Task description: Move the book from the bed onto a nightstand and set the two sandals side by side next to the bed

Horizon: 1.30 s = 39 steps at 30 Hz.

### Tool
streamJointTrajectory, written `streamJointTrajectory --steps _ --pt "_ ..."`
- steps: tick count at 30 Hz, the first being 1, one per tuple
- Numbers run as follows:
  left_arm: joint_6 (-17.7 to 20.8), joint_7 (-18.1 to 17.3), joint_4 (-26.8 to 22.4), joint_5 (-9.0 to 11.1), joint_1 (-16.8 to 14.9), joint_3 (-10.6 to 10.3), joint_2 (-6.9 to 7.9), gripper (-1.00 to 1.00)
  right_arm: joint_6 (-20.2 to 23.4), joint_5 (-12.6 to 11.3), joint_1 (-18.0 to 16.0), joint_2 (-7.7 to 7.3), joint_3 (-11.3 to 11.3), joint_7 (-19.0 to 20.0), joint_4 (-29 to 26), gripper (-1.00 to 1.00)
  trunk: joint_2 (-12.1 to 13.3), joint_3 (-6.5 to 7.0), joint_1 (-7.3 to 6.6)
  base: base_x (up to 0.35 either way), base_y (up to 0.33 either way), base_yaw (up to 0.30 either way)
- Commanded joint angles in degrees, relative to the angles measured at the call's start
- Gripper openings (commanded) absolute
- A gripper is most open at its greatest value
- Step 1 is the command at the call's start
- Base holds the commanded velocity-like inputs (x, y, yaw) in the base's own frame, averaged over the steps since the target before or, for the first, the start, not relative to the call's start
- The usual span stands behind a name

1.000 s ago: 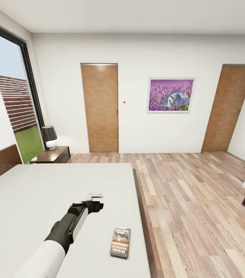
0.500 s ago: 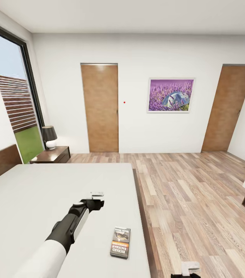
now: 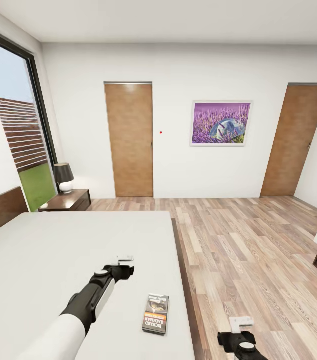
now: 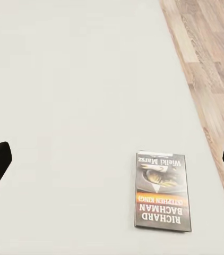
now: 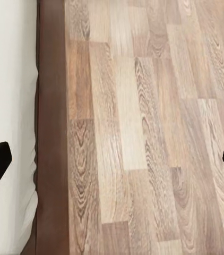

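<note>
The right gripper (image 3: 240, 325) has just risen, fingers spread and empty like the left gripper (image 3: 125, 261), over the floor beside the bed.

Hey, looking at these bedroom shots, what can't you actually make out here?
- Book: the smaller print on its cover is too small to read in the left wrist view.
- Right gripper: cut off by the head view's bottom edge.
- Nightstand: its near side is hidden behind the bed in the head view.
- Lamp: its base is too small to detail in the head view.
</note>
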Motion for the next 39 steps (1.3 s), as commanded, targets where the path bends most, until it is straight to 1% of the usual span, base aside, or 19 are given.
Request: streamJointTrajectory --steps 1,10,13,15,16,17,18,20,22,26,31,32,33,35,39 --pt "0.18 0.26 0.03 0.32 0.01 -0.20 0.00 1.00 0.29 -0.53 -0.14 -0.09 0.49 -0.30 -0.11 1.00 -0.04 -0.03 0.02 0.000 0.000 0.000" --pt "-0.05 0.01 0.48 0.29 0.05 -0.23 0.09 1.00 0.70 -0.50 -1.64 -0.22 0.52 0.00 -0.20 1.00 -0.04 -0.03 0.02 0.000 0.000 0.000" --pt "-0.04 -0.07 0.52 0.30 0.06 -0.23 0.16 1.00 0.78 -0.41 -2.48 -0.23 0.55 1.15 -0.22 1.00 -0.04 -0.03 0.02 0.000 0.000 0.000" --pt "-0.04 -0.10 0.53 0.30 0.06 -0.23 0.19 1.00 0.81 -0.30 -2.95 -0.25 0.56 3.14 -0.21 1.00 -0.04 -0.03 0.02 0.000 0.000 0.000" --pt "-0.04 -0.12 0.55 0.28 0.06 -0.23 0.20 1.00 0.84 -0.24 -3.40 -0.28 0.57 6.21 -0.17 1.00 -0.04 -0.03 0.02 0.000 0.000 0.000" --pt "-0.04 -0.12 0.55 0.28 0.06 -0.23 0.20 1.00 0.84 -0.24 -3.40 -0.28 0.57 6.21 -0.17 1.00 -0.04 -0.03 0.02 0.000 0.000 0.000" --pt "-0.04 -0.13 0.58 0.26 0.06 -0.23 0.21 1.00 0.85 -0.18 -3.69 -0.40 0.57 9.70 -0.13 1.00 -0.04 -0.03 0.02 0.000 0.000 0.000" --pt "-0.07 -0.12 0.60 0.24 0.06 -0.23 0.22 1.00 0.79 -0.15 -3.88 -0.71 0.57 12.74 -0.10 1.00 -0.04 -0.03 0.02 0.000 0.000 0.000" --pt "-0.13 -0.10 0.62 0.23 0.06 -0.23 0.19 1.00 0.76 -0.20 -4.01 -1.29 0.57 14.82 -0.09 1.00 -0.04 -0.03 0.02 0.000 0.000 0.000" --pt "-0.19 -0.07 0.63 0.20 0.06 -0.23 0.16 1.00 0.73 -0.33 -4.45 -2.30 0.52 17.15 -0.76 1.00 -0.04 -0.03 0.02 0.000 0.000 0.000" --pt "-0.21 -0.07 0.64 0.21 0.06 -0.23 0.15 1.00 1.70 -0.30 -5.03 -2.54 0.54 17.95 -4.86 1.00 -0.04 -0.03 0.02 0.000 0.000 0.000" --pt "-0.21 -0.07 0.64 0.21 0.06 -0.23 0.15 1.00 1.70 -0.30 -5.03 -2.54 0.54 17.95 -4.86 1.00 -0.04 -0.03 0.02 0.000 0.000 0.000" --pt "-0.24 -0.06 0.64 0.21 0.06 -0.23 0.15 1.00 3.08 -0.34 -5.17 -2.68 0.52 18.09 -6.69 1.00 -0.04 -0.03 0.02 0.000 0.000 0.000" --pt "-0.27 -0.06 0.64 0.24 0.04 -0.23 0.13 1.00 4.64 -0.38 -5.38 -2.80 0.49 18.19 -8.28 1.00 -0.04 -0.03 0.02 0.000 0.000 0.000" --pt "-0.67 -0.06 0.64 0.27 0.05 -0.23 0.08 1.00 6.70 -0.41 -5.76 -3.37 0.44 18.29 -10.69 1.00 -0.04 -0.03 0.02 0.000 0.000 0.000"
